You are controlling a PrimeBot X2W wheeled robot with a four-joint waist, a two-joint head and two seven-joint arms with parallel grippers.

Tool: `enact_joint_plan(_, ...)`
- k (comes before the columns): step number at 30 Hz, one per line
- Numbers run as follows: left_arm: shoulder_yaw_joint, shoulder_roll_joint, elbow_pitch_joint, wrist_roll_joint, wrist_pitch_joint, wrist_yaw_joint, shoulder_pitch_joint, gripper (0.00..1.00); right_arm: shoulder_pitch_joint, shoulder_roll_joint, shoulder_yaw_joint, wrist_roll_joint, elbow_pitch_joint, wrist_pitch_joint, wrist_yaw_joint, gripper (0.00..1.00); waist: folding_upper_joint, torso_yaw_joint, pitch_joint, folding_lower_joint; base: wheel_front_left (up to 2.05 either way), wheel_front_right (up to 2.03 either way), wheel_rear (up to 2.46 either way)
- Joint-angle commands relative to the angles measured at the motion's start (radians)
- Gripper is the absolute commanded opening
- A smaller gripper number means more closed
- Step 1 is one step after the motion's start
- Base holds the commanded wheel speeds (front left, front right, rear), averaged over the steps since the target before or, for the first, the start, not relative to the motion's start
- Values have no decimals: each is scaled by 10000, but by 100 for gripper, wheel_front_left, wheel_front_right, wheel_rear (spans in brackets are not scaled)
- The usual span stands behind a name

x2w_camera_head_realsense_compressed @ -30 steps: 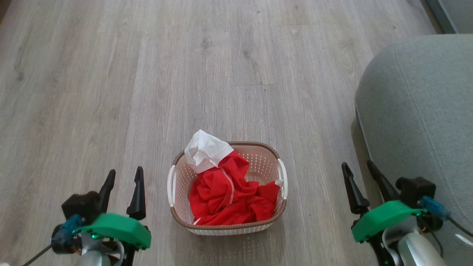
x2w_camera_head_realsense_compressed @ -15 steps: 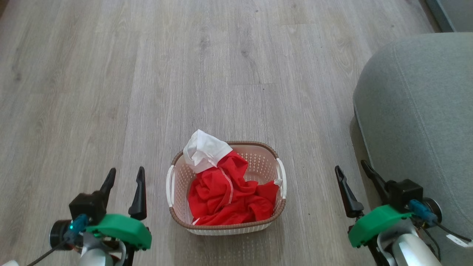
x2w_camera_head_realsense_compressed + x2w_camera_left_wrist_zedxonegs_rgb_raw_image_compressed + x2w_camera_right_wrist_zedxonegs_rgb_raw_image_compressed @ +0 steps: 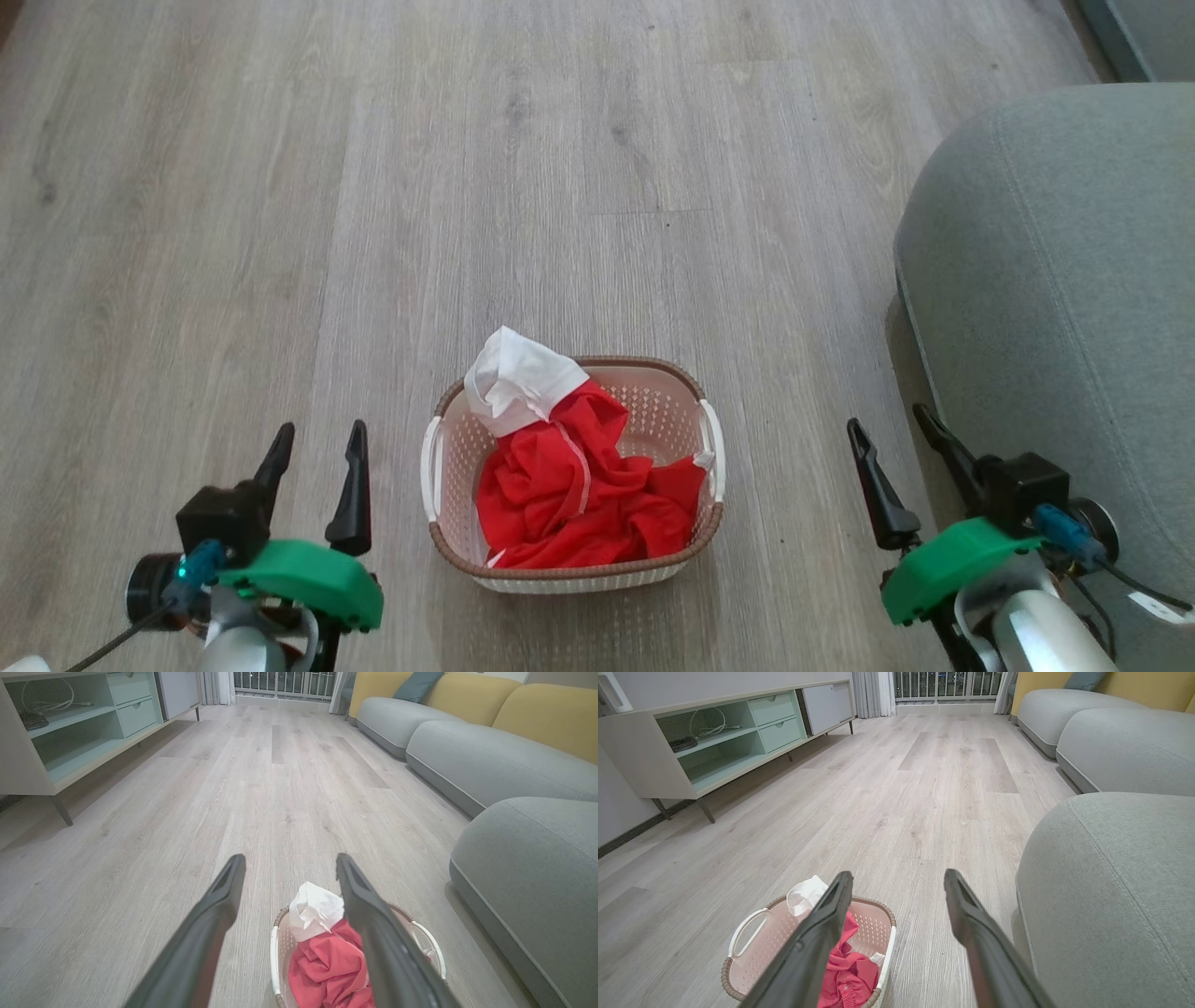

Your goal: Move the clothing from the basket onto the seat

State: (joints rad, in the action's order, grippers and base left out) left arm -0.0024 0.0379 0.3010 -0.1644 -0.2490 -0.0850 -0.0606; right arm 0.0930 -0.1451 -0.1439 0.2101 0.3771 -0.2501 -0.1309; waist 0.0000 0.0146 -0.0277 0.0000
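The red clothing (image 3: 569, 485) is piled in the basket (image 3: 579, 565), w/ a white bit poked up over the far rim. The basket is set on the wood floor (image 3: 467, 187), btwn the 2 grippers. The left gripper (image 3: 320, 427) & right gripper (image 3: 887, 416) are held wide open, nothing gripped. The grey seat (image 3: 1055, 280) is seen just beside the right gripper.

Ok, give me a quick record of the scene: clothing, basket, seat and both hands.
basket: on the floor, straight ahead of the robot
seat: grey, on the robot's right, no clothing on the visible part
clothing: red and white heap inside the basket, white part over the far rim
left hand: open, empty, left of the basket
right hand: open, empty, between basket and seat
progress: transfer not yet begun
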Motion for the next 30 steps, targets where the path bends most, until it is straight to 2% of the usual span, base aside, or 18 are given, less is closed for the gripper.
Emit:
enact_joint_plan(1,316,124,-283,72,-128,-7,-499,100,497,-171,-201,-71,-297,-116,2,100,0,-2,-9,0,0,0,0)
enact_joint_plan(9,318,124,-313,28,-128,-9,-555,100,577,-179,-168,-65,-351,-116,2,100,0,9,-222,0,0,0,0)
enact_joint_plan(14,168,124,-378,-42,-128,2,-785,100,787,-134,68,-58,-532,-116,2,100,0,40,-742,0,0,0,0)
enact_joint_plan(22,-625,124,-191,-71,-128,35,-2225,100,1870,-58,562,-210,-1099,-116,2,100,0,191,-2890,0,0,0,0)
enact_joint_plan(30,-1617,124,1474,325,-128,236,-4299,100,3334,147,665,-245,-1506,-116,2,100,0,636,-5140,0,0,0,0)
